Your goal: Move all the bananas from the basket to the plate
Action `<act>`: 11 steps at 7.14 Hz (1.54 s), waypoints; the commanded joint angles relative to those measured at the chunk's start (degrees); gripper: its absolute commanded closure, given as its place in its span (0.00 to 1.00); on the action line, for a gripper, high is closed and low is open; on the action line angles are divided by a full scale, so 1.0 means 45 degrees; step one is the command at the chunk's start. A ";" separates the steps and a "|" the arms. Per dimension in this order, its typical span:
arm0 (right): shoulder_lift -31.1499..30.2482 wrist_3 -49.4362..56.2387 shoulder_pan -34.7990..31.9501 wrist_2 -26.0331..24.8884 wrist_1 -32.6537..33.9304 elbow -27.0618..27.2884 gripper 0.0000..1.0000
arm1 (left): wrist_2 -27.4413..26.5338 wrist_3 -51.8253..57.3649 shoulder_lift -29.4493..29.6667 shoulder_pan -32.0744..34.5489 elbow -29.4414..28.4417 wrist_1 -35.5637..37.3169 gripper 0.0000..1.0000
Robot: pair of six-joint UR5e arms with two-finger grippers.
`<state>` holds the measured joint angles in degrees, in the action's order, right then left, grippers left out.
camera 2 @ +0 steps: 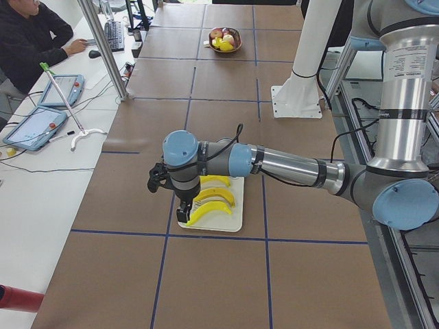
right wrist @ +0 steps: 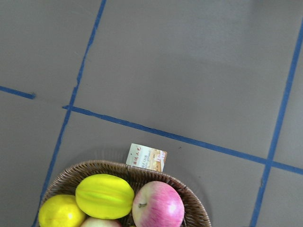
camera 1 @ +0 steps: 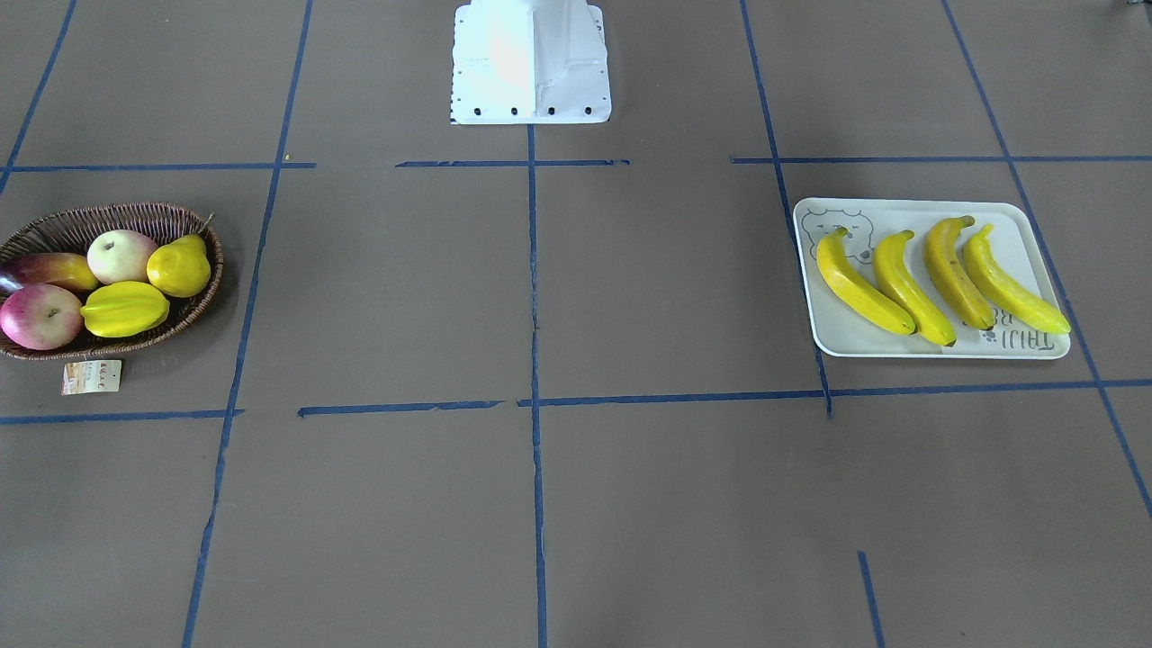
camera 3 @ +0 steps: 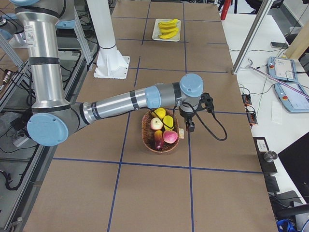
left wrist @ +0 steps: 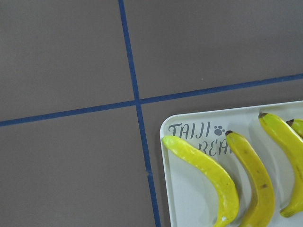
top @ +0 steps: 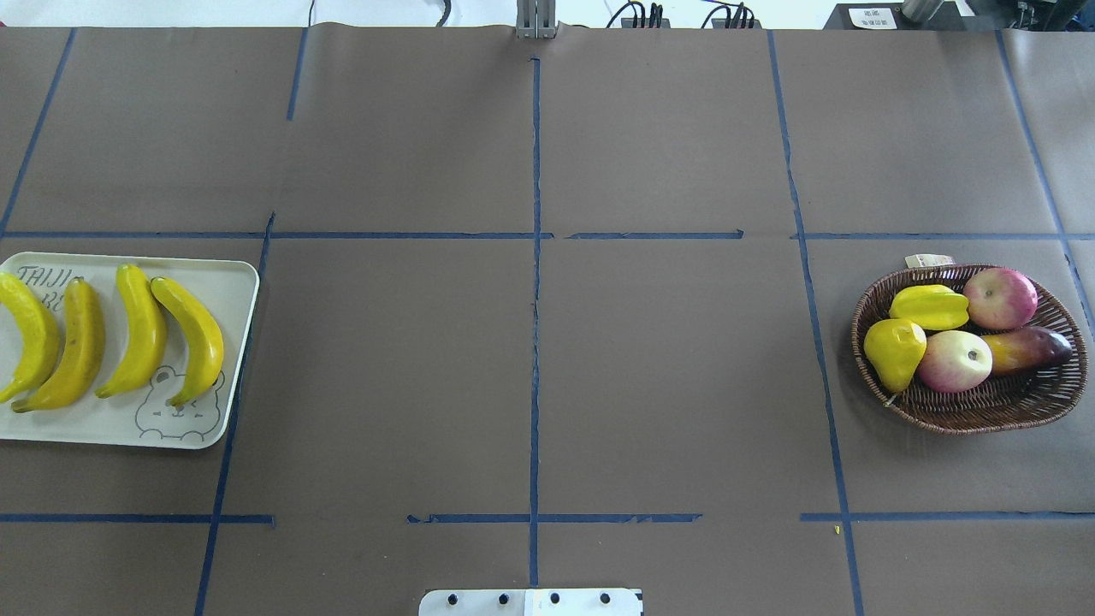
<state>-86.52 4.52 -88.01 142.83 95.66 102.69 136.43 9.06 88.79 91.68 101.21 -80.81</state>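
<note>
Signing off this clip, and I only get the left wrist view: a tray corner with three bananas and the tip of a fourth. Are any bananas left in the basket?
Observer: None; overhead, the basket holds two apples, a pear, a starfruit and a dark reddish fruit.
Operator: Is that fourth banana on the plate too?
Observer: Yes, all four bananas lie side by side on the plate.
Operator: And the arms?
Observer: The left gripper hangs by the plate's end, the right gripper beside the basket; whether their fingers are open, I cannot tell.
</note>
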 commanded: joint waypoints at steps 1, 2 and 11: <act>-0.0422 0.0226 -0.0148 -0.0079 -0.0066 -0.0378 0.00 | 0.0052 -0.0040 -0.0141 0.0075 -0.0808 -0.0069 0.00; -0.0539 0.0266 -0.0168 -0.0061 -0.0066 -0.0399 0.00 | 0.0052 -0.0216 -0.0277 0.0075 -0.0986 -0.0089 0.00; -0.2041 0.0247 -0.1144 -0.1213 -0.0163 -0.1665 0.00 | 0.0052 -0.0569 -0.0473 0.0095 -0.1788 -0.0752 0.00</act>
<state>-94.10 5.75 -92.65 137.39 95.46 97.29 136.67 6.47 86.66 92.11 93.22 -83.95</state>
